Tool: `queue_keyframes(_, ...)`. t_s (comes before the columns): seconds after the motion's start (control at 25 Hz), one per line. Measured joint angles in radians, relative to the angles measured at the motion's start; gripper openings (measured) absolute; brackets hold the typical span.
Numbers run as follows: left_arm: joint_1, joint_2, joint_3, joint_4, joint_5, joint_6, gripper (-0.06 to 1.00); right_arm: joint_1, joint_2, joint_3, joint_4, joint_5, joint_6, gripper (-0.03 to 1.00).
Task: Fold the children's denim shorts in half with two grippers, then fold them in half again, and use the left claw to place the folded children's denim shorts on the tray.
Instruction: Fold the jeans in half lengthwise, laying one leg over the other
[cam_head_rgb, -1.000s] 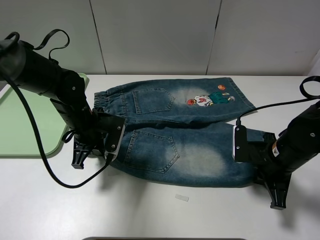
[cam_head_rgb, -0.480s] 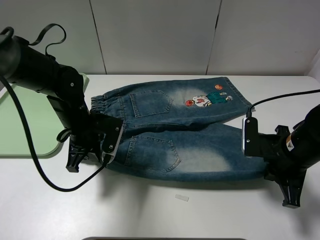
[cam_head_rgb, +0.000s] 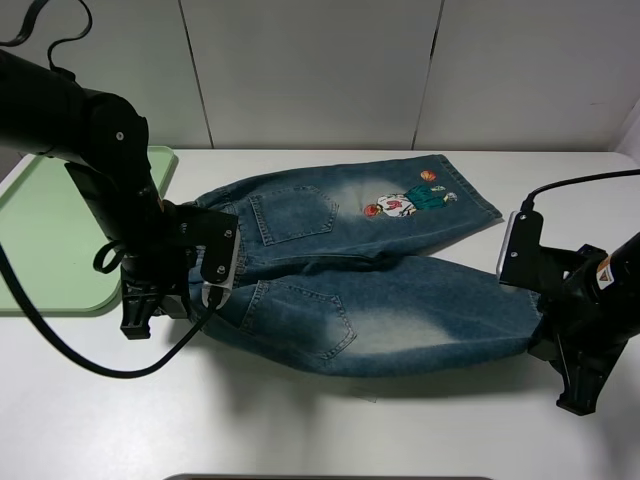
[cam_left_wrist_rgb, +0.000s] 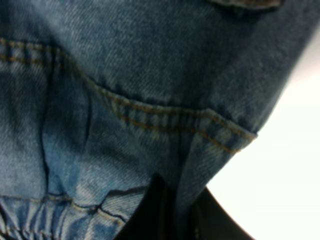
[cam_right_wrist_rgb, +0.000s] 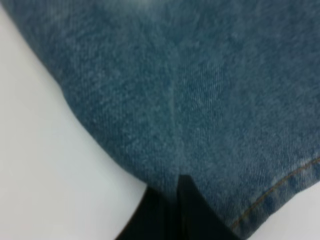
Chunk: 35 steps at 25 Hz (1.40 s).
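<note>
white desk (cam_head_rgb: 300, 430) carries the pale-green tray (cam_head_rgb: 40, 230) at its left side, shown by the high camera only. children's denim shorts (cam_head_rgb: 400, 310) lie spread mid-desk, beside the tray, not on it. wrist views alone show the grips: left hand (cam_left_wrist_rgb: 182, 210) pinches denim near the waistband, right hand (cam_right_wrist_rgb: 177, 200) pinches the leg end.

The faded blue denim shorts (cam_head_rgb: 370, 270) lie spread out just right of the pale-green tray (cam_head_rgb: 40, 230), back pockets and cartoon patch facing up. The left pincer (cam_left_wrist_rgb: 170, 212) is clamped on the waistband end nearest the tray, the right pincer (cam_right_wrist_rgb: 175, 202) on the far leg hem.
</note>
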Motion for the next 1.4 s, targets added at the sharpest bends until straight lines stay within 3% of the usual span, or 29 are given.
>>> queue_keyframes(0.16,-0.033,-0.004,0.0,-0.021,0.062,-0.026,0.02,0.0,-0.048,0.0,0.059,0.033,0.007,-0.03)
queue_keyframes(0.52,-0.044,-0.013,0.0,-0.028,0.2,-0.123,0.02,0.0,-0.083,-0.109,0.044,0.171,0.059,-0.03)
queue_keyframes(0.76,-0.044,-0.013,0.0,0.011,0.206,-0.232,0.02,0.0,-0.085,-0.216,-0.081,0.224,0.152,-0.03)
queue_keyframes(1.0,-0.045,-0.013,-0.039,0.087,0.202,-0.377,0.02,0.0,-0.039,-0.33,-0.114,0.243,0.169,-0.03)
queue_keyframes(1.4,-0.045,-0.013,-0.119,0.159,0.195,-0.424,0.02,0.0,0.216,-0.623,-0.163,0.288,0.173,-0.03)
